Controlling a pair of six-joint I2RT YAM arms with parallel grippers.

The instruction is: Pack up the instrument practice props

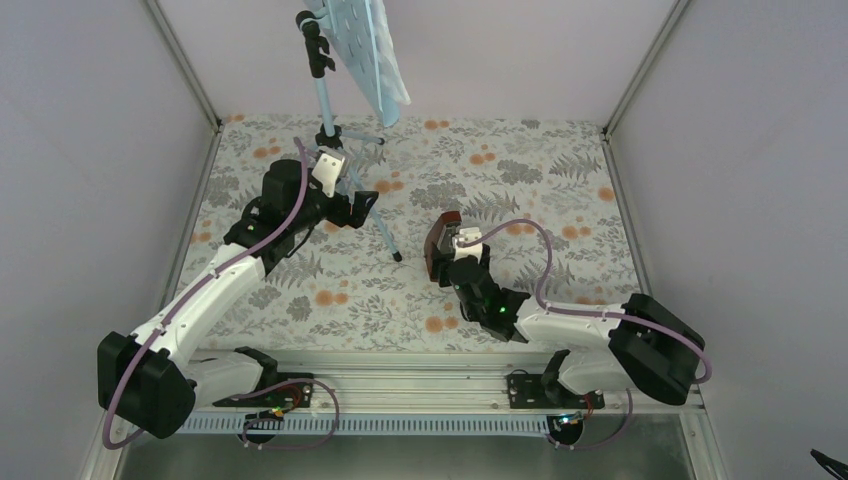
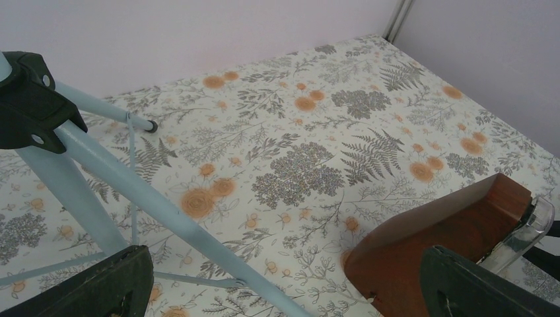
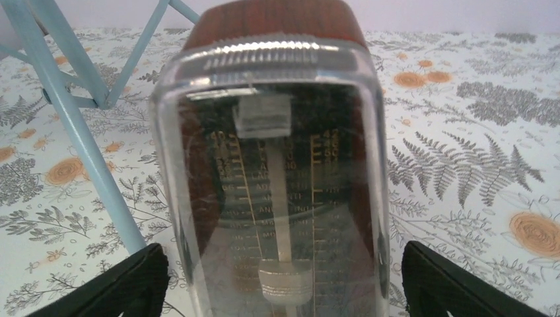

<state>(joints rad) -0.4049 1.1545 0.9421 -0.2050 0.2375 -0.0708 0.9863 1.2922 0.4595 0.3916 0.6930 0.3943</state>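
Observation:
The light-blue music stand (image 1: 325, 110) stands at the back left on its tripod, with the hole-dotted plate (image 1: 350, 30) at the top. Pale sheet pages (image 1: 392, 85) seem to rest against the plate. My left gripper (image 1: 362, 205) is open, and one tripod leg (image 2: 165, 211) runs below and beyond its fingers (image 2: 99, 290). The brown wooden metronome (image 1: 438, 245) with a clear front cover is mid-table, and it also shows in the left wrist view (image 2: 449, 238). My right gripper (image 3: 284, 249) is open, one finger either side of the metronome (image 3: 271, 165), with small gaps.
The floral tablecloth (image 1: 560, 200) covers the table. Pale walls and metal frame posts (image 1: 185, 70) close in the left, back and right. The tripod's front foot (image 1: 397, 257) is close to the metronome's left side.

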